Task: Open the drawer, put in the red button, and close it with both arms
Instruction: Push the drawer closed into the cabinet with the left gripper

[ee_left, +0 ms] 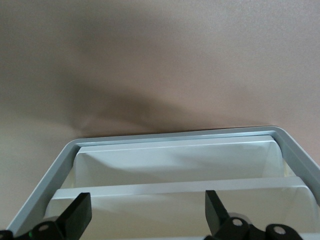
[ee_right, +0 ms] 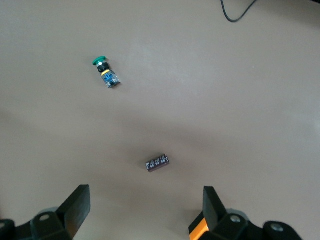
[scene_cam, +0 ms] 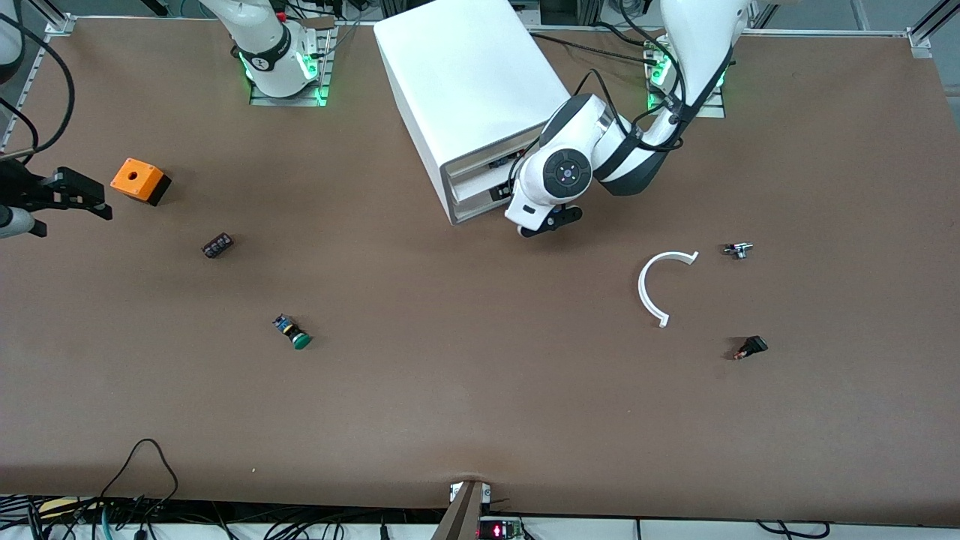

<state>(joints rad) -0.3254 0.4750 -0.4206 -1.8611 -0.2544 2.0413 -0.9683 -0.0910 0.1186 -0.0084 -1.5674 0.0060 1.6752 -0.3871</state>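
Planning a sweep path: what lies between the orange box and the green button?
In the front view, one small dark ribbed part lies about midway between the orange box and the green button, touching neither; the rest is bare table.

Left pincer, fingers apart, at white drawer cabinet front; white drawers below. Right pincer: small dark component just ahead.

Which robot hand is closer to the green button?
The right one. The right gripper hangs open near the orange box, at the green button's end of the table. The left gripper is open at the white drawer cabinet's front.
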